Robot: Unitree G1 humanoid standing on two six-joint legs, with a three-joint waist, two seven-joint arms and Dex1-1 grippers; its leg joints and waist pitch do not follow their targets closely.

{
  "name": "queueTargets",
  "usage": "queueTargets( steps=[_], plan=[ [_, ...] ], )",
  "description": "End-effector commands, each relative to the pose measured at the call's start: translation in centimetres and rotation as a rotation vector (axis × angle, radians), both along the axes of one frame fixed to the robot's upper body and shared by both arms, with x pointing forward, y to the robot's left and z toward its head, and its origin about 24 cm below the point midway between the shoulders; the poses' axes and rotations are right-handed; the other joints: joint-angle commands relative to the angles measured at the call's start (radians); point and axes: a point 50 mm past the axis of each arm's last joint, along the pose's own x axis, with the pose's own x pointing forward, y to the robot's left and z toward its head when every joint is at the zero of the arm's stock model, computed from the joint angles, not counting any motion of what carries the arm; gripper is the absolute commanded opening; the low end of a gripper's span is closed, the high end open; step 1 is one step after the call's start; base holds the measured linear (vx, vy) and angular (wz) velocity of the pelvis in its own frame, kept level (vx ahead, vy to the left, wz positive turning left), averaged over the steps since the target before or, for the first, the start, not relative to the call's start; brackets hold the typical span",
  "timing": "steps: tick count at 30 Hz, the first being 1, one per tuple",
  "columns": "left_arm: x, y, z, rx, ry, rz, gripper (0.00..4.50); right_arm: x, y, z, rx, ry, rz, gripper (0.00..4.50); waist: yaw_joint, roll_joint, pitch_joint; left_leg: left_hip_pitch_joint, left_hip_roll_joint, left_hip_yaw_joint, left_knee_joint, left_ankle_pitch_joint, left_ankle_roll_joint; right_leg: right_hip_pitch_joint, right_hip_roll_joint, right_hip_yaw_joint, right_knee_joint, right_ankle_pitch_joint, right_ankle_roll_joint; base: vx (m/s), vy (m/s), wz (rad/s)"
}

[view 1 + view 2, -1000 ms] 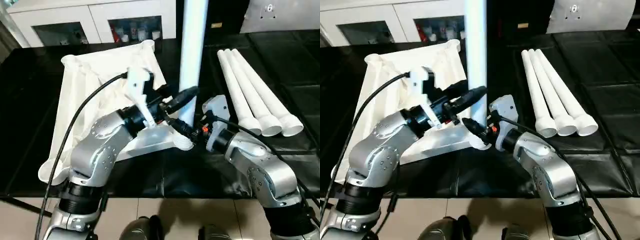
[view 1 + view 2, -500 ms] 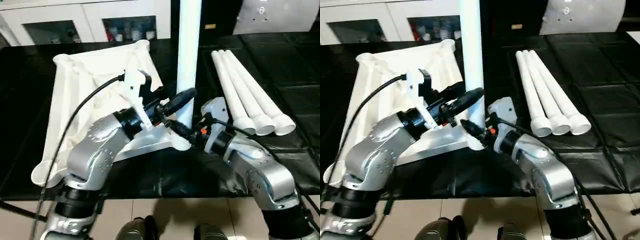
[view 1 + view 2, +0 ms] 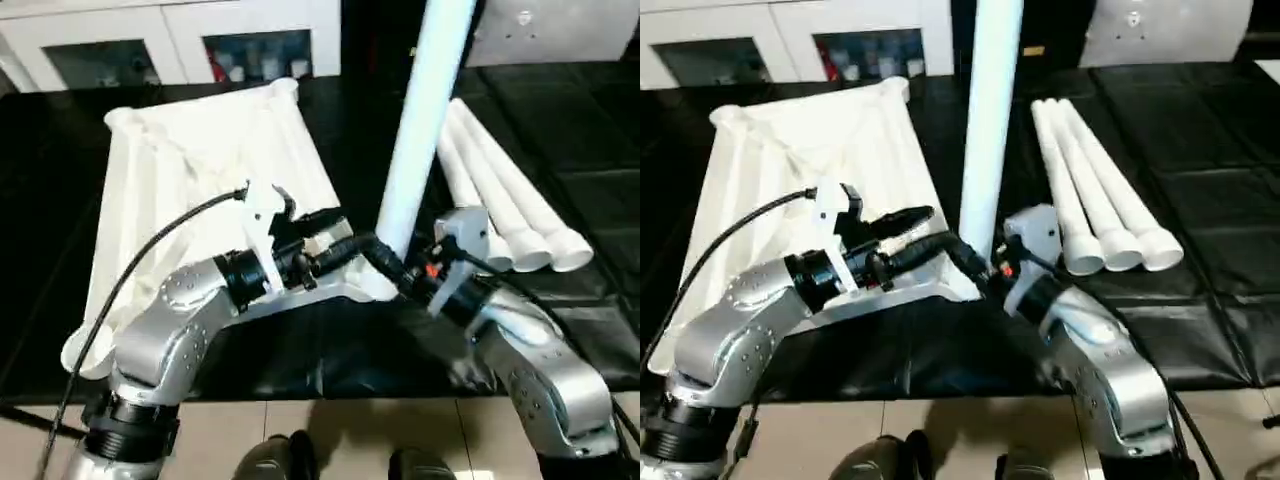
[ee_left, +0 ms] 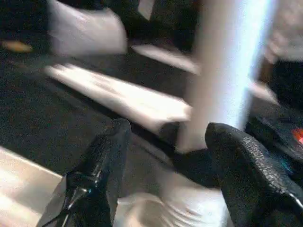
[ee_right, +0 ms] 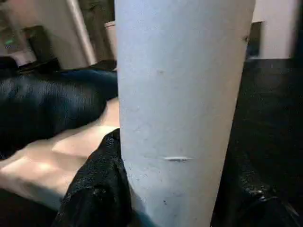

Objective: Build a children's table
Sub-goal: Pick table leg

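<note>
One leg [image 3: 420, 130] stands tilted over the tabletop [image 3: 200, 180] corner socket, clamped between the right fingers [image 5: 94, 189], while the left fingers [image 4: 99, 161] gape just beside it (unsupported there, it could topple or miss the socket).

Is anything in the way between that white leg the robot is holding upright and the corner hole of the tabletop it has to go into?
Nothing visible. The right gripper holds the leg, tilted, its lower end at the tabletop's near corner. The open left gripper is beside it, not under it.
</note>
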Motion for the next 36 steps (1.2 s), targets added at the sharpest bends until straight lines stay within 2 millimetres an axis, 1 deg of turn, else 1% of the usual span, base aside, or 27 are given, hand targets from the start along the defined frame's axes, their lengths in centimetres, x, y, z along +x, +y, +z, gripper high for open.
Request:
queueTargets(
  steps=[1, 4, 5, 7, 8, 9, 10, 11, 12, 13, 14, 15, 16, 17, 18, 19, 20, 21, 22, 23, 24, 25, 27, 30, 33, 34, 36],
  plan=[
    [0.3, 1.4, 0.2, 0.024, -0.008, 0.127, 3.28, 0.0, -0.6, 0.7, -0.024, -0.009, -0.087, 1.91, 0.0, -0.012, -0.072, 0.064, 0.118, -0.079, -0.096, -0.478, -0.107, 0.01, -0.078, 0.05, -0.086, -0.269, -0.158, 0.0, 0.0, 0.0],
    [0.4, 2.2, -0.3, 0.034, 0.034, 0.232, 3.28, -0.1, -0.5, 0.9, -0.013, 0.012, -0.122, 1.91, -0.001, -0.004, -0.073, 0.065, 0.116, -0.08, -0.095, -0.482, -0.113, 0.007, -0.077, 0.05, -0.086, -0.279, -0.145, 0.0, 0.0, 0.0],
    [0.3, 2.8, -0.5, 0.067, 0.017, 0.313, 3.28, -0.3, -0.6, 1.0, -0.01, 0.029, -0.146, 1.91, -0.001, -0.009, -0.074, 0.066, 0.117, -0.08, -0.096, -0.485, -0.116, 0.006, -0.074, 0.05, -0.088, -0.274, -0.134, 0.0, 0.0, 0.0],
    [0.1, 3.0, -0.7, 0.075, 0.018, 0.365, 3.28, -0.4, -0.5, 1.0, -0.021, 0.022, -0.152, 1.91, -0.001, -0.01, -0.075, 0.066, 0.121, -0.083, -0.098, -0.476, -0.121, 0.007, -0.07, 0.049, -0.086, -0.253, -0.128, 0.0, 0.0, 0.0],
    [0.0, 2.9, -0.7, 0.08, 0.013, 0.382, 3.28, -0.5, -0.4, 1.0, -0.013, 0.026, -0.159, 1.91, -0.005, 0.0, -0.076, 0.076, 0.136, -0.098, -0.11, -0.504, -0.187, 0.004, -0.044, 0.039, -0.075, -0.199, -0.103, 0.0, 0.0, 0.0],
    [-0.1, 2.8, -0.7, 0.07, 0.02, 0.396, 3.28, -0.5, -0.4, 1.0, -0.01, 0.028, -0.16, 1.91, -0.006, 0.004, -0.078, 0.084, 0.144, -0.108, -0.115, -0.524, -0.22, 0.004, -0.034, 0.035, -0.07, -0.171, -0.093, 0.0, 0.0, 0.0],
    [-0.1, 2.8, -0.7, 0.069, 0.019, 0.398, 3.28, -0.5, -0.3, 1.0, -0.01, 0.028, -0.16, 1.91, 0.0, 0.0, -0.068, 0.035, 0.118, -0.159, -0.147, -0.562, -0.202, 0.032, -0.038, -0.005, -0.033, -0.123, -0.111, 0.0, 0.0, 0.0],
    [-0.1, 2.3, -0.5, 0.058, 0.017, 0.421, 3.28, -0.7, 0.0, 1.0, -0.015, 0.031, -0.156, 1.91, -0.017, 0.013, -0.081, 0.056, 0.127, -0.208, -0.166, -0.664, -0.229, 0.028, -0.018, -0.026, -0.015, -0.072, -0.104, -0.006, -0.039, 0.37],
    [-0.1, 2.2, -0.5, 0.058, 0.019, 0.425, 3.28, -0.7, 0.1, 1.0, -0.015, 0.033, -0.154, 1.91, -0.027, 0.026, -0.075, 0.071, 0.147, -0.271, -0.201, -0.78, -0.273, 0.025, 0.011, -0.034, 0.028, -0.099, -0.097, -0.006, -0.039, 0.37],
    [0.0, 1.9, -0.4, 0.067, 0.016, 0.432, 3.28, -0.7, 0.2, 1.0, -0.004, 0.039, -0.149, 1.91, -0.035, 0.03, -0.07, 0.067, 0.149, -0.3, -0.213, -0.823, -0.279, 0.032, 0.021, -0.027, 0.05, -0.125, -0.081, -0.003, -0.09, 0.62],
    [0.1, 1.7, -0.3, 0.053, 0.023, 0.432, 3.28, -0.7, 0.2, 0.9, 0.043, 0.058, -0.156, 1.91, -0.021, 0.03, -0.071, 0.077, 0.146, -0.303, -0.209, -0.859, -0.258, 0.011, 0.038, -0.011, 0.077, -0.139, -0.069, -0.012, -0.162, 0.71],
    [0.1, 1.7, -0.3, 0.062, 0.028, 0.436, 3.28, -0.6, 0.2, 0.9, 0.083, 0.077, -0.167, 1.91, -0.029, 0.018, -0.071, 0.076, 0.179, -0.242, -0.187, -0.85, -0.208, 0.018, 0.015, 0.019, 0.07, -0.119, -0.034, -0.012, -0.162, 0.71],
    [0.1, 1.7, -0.3, 0.063, 0.029, 0.437, 3.28, -0.6, 0.1, 0.9, 0.089, 0.08, -0.169, 1.91, -0.013, 0.017, -0.072, 0.066, 0.159, -0.22, -0.178, -0.822, -0.176, 0.017, 0.0, 0.037, 0.043, -0.132, -0.039, -0.032, -0.235, 0.49],
    [0.2, 1.7, -0.4, 0.099, 0.022, 0.436, 3.28, -0.5, 0.1, 1.0, 0.075, 0.071, -0.166, 1.91, -0.001, -0.03, -0.079, 0.067, 0.077, -0.175, -0.096, -0.681, -0.125, 0.0, -0.061, 0.089, -0.085, -0.264, -0.122, -0.038, -0.252, 0.16],
    [0.2, 1.8, -0.5, 0.112, 0.023, 0.429, 3.28, -0.4, -0.1, 1.1, 0.056, 0.06, -0.168, 1.91, 0.03, -0.057, -0.065, 0.024, 0.001, -0.125, 0.061, -0.236, -0.039, 0.04, -0.138, 0.123, -0.152, -0.434, -0.099, -0.038, -0.252, 0.16],
    [0.3, 1.8, -0.6, 0.112, 0.034, 0.419, 3.28, -0.3, -0.2, 1.1, 0.029, 0.048, -0.172, 1.91, 0.04, -0.049, -0.076, 0.011, 0.002, -0.136, 0.057, -0.069, -0.018, 0.064, -0.121, 0.129, -0.135, -0.422, -0.031, 0.008, -0.221, 0.02],
    [0.3, 1.9, -0.6, 0.106, 0.044, 0.409, 3.49, -0.1, -0.5, 1.0, 0.005, 0.039, -0.178, 1.91, 0.058, -0.045, -0.064, -0.006, 0.022, -0.131, 0.033, 0.006, -0.023, 0.068, -0.094, 0.112, -0.124, -0.48, 0.11, 0.004, -0.168, -0.05],
    [0.3, 1.9, -0.5, 0.089, 0.049, 0.393, 3.61, 0.0, -0.6, 0.8, 0.003, 0.046, -0.18, 1.91, 0.056, -0.044, -0.067, 0.003, 0.034, -0.13, 0.017, -0.017, -0.03, 0.071, -0.083, 0.106, -0.113, -0.463, 0.096, 0.004, -0.168, -0.05],
    [0.3, 1.8, -0.4, 0.077, 0.051, 0.372, 3.61, 0.1, -0.8, 0.7, 0.0, 0.05, -0.186, 1.91, 0.051, -0.04, -0.072, 0.004, 0.04, -0.13, 0.002, -0.025, -0.033, 0.081, -0.067, 0.095, -0.097, -0.402, 0.068, -0.019, -0.09, 0.0],
    [0.3, 1.6, 0.1, 0.066, 0.04, 0.326, 3.61, 0.2, -1.0, 0.5, 0.01, 0.07, -0.179, 1.91, 0.032, -0.03, -0.092, 0.028, 0.074, -0.128, -0.027, -0.006, -0.033, 0.07, -0.026, 0.057, -0.066, -0.144, -0.026, 0.0, 0.0, 0.0],
    [0.3, 1.5, 0.3, 0.067, 0.031, 0.311, 3.7, 0.3, -1.0, 0.5, 0.015, 0.08, -0.168, 1.91, 0.028, -0.021, -0.091, 0.027, 0.083, -0.132, -0.035, -0.012, -0.035, 0.072, -0.027, 0.048, -0.057, -0.111, -0.061, 0.0, 0.0, 0.0],
    [0.3, 1.4, 0.5, 0.054, 0.031, 0.284, 3.7, 0.4, -1.1, 0.5, 0.018, 0.08, -0.168, 1.91, 0.026, -0.005, -0.096, 0.038, 0.096, -0.134, -0.035, -0.041, -0.031, 0.066, -0.034, 0.046, -0.053, -0.078, -0.113, 0.0, 0.0, 0.0],
    [0.3, 1.2, 1.1, 0.037, 0.016, 0.223, 3.7, 0.5, -1.2, 0.7, 0.037, 0.089, -0.17, 1.91, 0.022, -0.005, -0.095, 0.042, 0.104, -0.132, -0.039, -0.071, -0.011, 0.068, -0.043, 0.047, -0.056, -0.06, -0.167, 0.0, 0.0, 0.0],
    [0.2, 0.9, 1.8, 0.01, 0.026, 0.094, 3.7, 0.8, -1.7, 1.1, -0.083, 0.063, -0.169, 1.91, 0.026, -0.01, -0.091, 0.046, 0.098, -0.119, -0.04, -0.104, -0.019, 0.07, -0.045, 0.05, -0.062, -0.104, -0.204, 0.0, 0.0, 0.0],
    [0.1, 0.8, 1.9, 0.042, 0.02, 0.012, 3.7, 0.8, -2.2, 2.1, -0.153, 0.008, -0.133, 1.91, 0.028, -0.01, -0.088, 0.05, 0.102, -0.114, -0.044, -0.14, -0.025, 0.068, -0.046, 0.052, -0.067, -0.166, -0.199, 0.0, 0.0, 0.0],
    [0.1, 0.8, 1.9, 0.064, 0.02, 0.001, 3.7, 0.7, -2.4, 2.7, -0.216, -0.02, -0.113, 1.91, 0.028, -0.018, -0.09, 0.05, 0.102, -0.113, -0.044, -0.135, -0.023, 0.07, -0.045, 0.053, -0.067, -0.16, -0.195, 0.0, 0.0, 0.0],
    [0.3, 1.1, 1.8, 0.093, 0.014, -0.02, 3.7, 0.7, -3.0, 4.4, -0.251, -0.06, -0.084, 1.91, 0.027, -0.006, -0.092, 0.054, 0.103, -0.108, -0.042, -0.122, -0.02, 0.068, -0.045, 0.054, -0.065, -0.143, -0.195, 0.0, 0.0, 0.0]
  ],
)
